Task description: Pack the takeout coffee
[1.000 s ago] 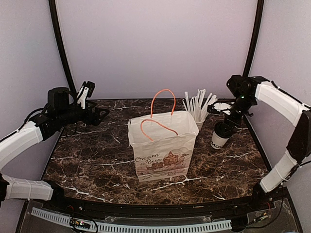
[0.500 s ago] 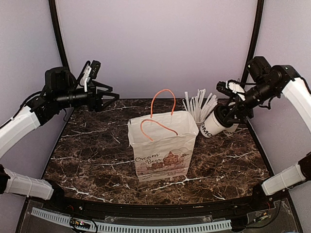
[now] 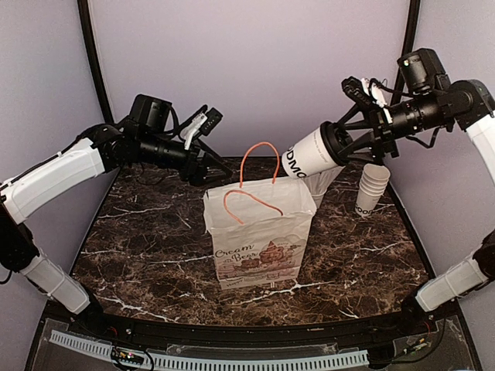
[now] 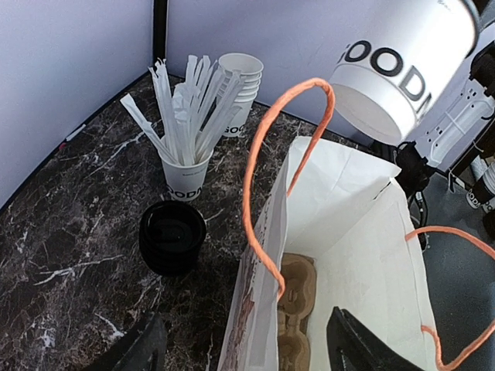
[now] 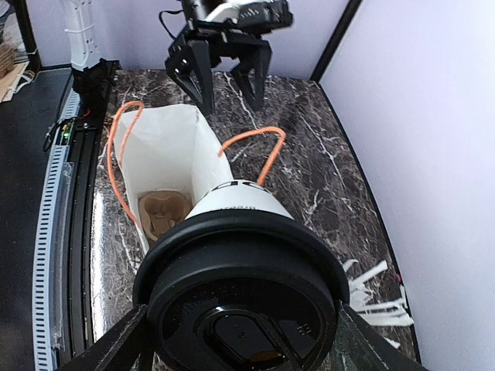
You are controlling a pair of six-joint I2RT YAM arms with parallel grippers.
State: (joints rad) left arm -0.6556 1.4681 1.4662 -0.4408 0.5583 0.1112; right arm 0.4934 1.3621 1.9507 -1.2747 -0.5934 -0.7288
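One second is all it takes here: the takeout coffee (image 3: 313, 152) goes from standing on the table (image 3: 139, 255) at the right of the top view to hanging in the air in the upper middle. It's tipped almost on its side, base aimed down-left at the mouth of the paper bag (image 3: 259, 232). The right gripper (image 3: 344, 143) is clamped around the black lid end, so it's carrying the cup.

The left gripper (image 3: 213, 166) has swung in from the far left to the bag's rim, jaws spread and holding nothing. In its wrist view one finger sits outside the paper and one inside.

My read is that pickup is done and we're mid-carry. The cup has to come upright before it drops into the cardboard cup carrier (image 4: 298, 301) at the bottom (a sideways coffee makes me nervous).

Hard to make out:
- whether the left fingers touch the paper
- most of the carrier's slots
- the full lettering on the cup
- the cup of sticks (image 4: 186, 182), mostly hidden behind the coffee from above

The stack of lidless cups (image 3: 372, 188) stands clear at the right.
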